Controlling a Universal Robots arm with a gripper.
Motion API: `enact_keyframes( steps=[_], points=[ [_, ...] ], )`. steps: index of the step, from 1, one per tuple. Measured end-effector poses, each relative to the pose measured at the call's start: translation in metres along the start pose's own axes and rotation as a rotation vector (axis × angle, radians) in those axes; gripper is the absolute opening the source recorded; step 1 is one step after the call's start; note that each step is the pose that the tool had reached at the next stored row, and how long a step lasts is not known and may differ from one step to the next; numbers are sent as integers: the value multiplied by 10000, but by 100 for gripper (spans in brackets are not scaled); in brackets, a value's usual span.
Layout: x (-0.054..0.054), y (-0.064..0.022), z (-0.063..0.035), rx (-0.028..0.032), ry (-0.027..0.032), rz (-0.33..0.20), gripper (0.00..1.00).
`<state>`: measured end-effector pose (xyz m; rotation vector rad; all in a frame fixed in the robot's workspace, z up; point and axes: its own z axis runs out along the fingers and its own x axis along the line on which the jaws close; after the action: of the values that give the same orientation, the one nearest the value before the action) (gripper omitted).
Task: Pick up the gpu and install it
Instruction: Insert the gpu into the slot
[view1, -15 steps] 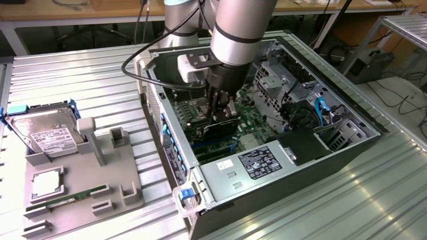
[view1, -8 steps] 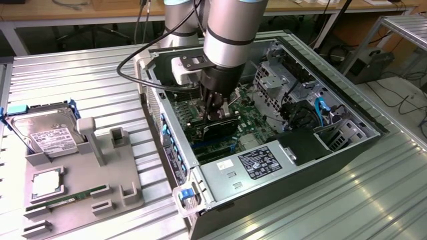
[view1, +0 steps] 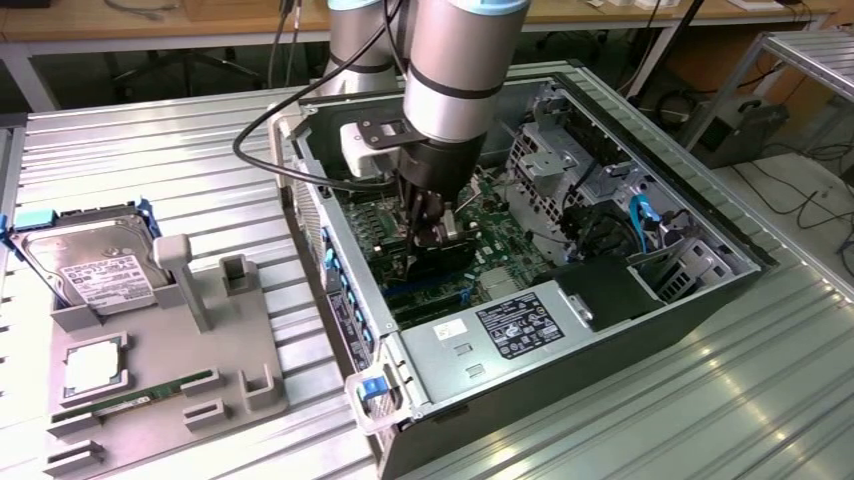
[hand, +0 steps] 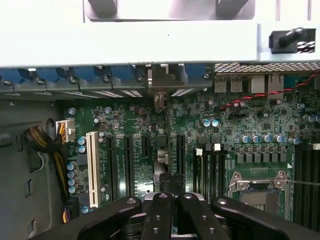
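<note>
From my remote station I see the arm's gripper (view1: 434, 232) lowered inside the open computer case (view1: 694, 235), its fingers (hand: 161, 212) closed together over the green motherboard (hand: 235, 125). They clamp the gpu (view1: 443, 228), a slim dark card seen edge-on, standing upright among the expansion slots (hand: 127, 162) (near the white slot). Outside the case, on the exterior view's left, a grey fixture (view1: 160, 380) holds a hard drive (view1: 94, 270) and a RAM stick (view1: 134, 398).
</note>
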<state>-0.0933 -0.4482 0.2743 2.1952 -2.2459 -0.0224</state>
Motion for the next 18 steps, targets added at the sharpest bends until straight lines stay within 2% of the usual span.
enact_keyframes(
  steps=[8,13,15,18],
  points=[
    [1,5,18,4,113,2,11],
    [0,9,19,5,135,2,11],
    [-3,9,-15,14,119,2,11],
    [-4,10,-141,7,131,2,11]
  ],
)
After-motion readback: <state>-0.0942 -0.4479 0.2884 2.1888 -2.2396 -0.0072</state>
